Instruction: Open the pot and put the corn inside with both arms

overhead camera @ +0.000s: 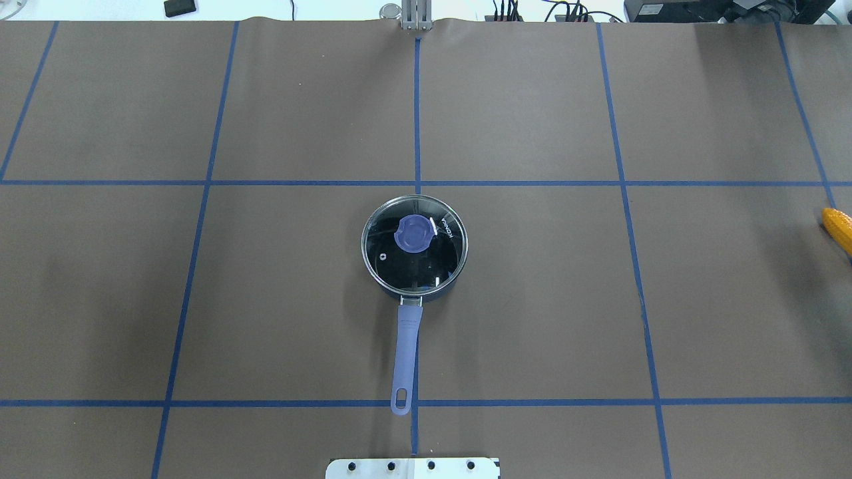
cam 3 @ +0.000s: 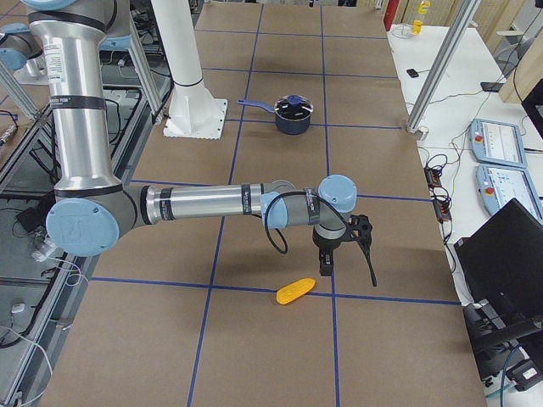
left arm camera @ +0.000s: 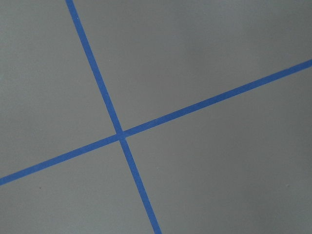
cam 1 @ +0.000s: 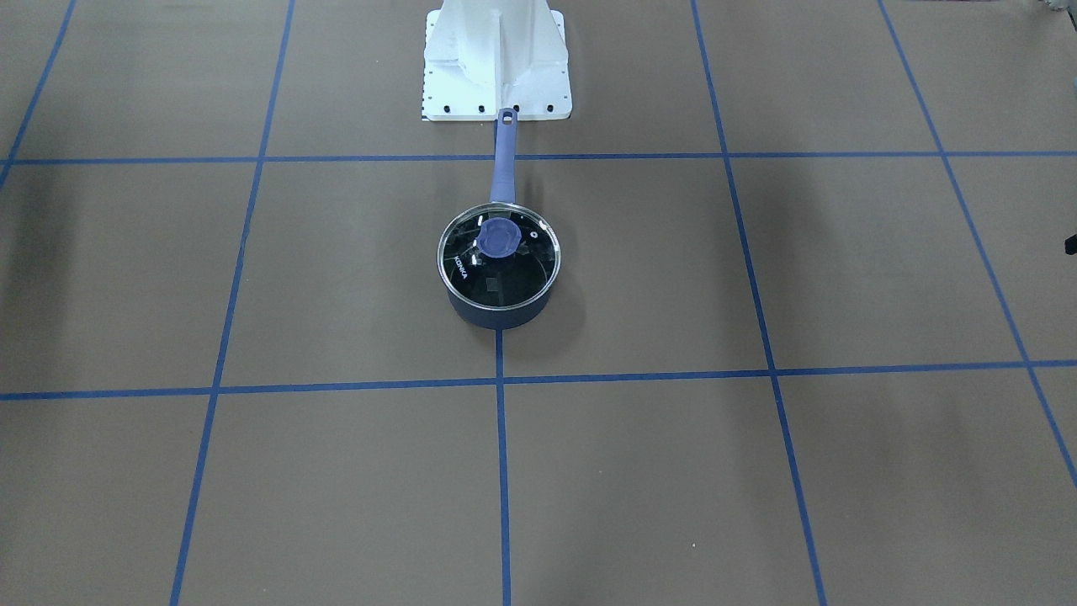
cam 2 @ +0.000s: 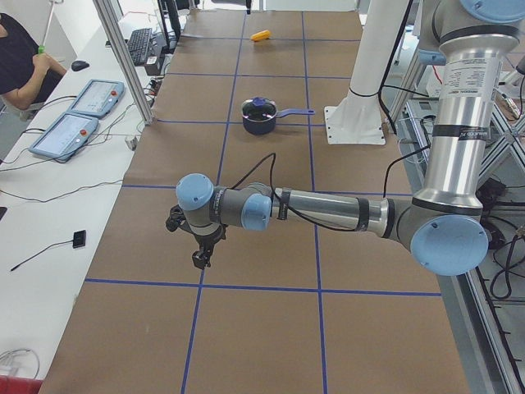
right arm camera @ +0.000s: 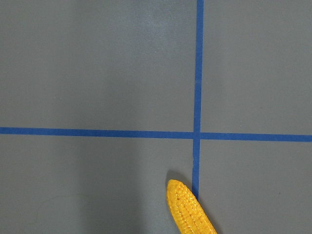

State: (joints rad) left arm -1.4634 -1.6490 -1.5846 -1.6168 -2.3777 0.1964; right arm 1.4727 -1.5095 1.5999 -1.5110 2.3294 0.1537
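Note:
The navy pot (cam 1: 496,317) stands at the table's middle with its glass lid (cam 1: 498,257) on it and its blue handle (overhead camera: 406,349) pointing toward the robot base. The yellow corn (cam 3: 296,291) lies flat on the table far to the robot's right. It also shows in the overhead view (overhead camera: 839,227) and the right wrist view (right arm camera: 190,212). My right gripper (cam 3: 326,264) hangs high above and beside the corn, apart from it. My left gripper (cam 2: 199,260) hangs over bare table far to the left. I cannot tell whether either gripper is open or shut.
The white robot base (cam 1: 496,59) stands behind the pot handle. Blue tape lines grid the brown table. A person and two teach pendants (cam 2: 74,123) are at a side bench beyond the table's far edge.

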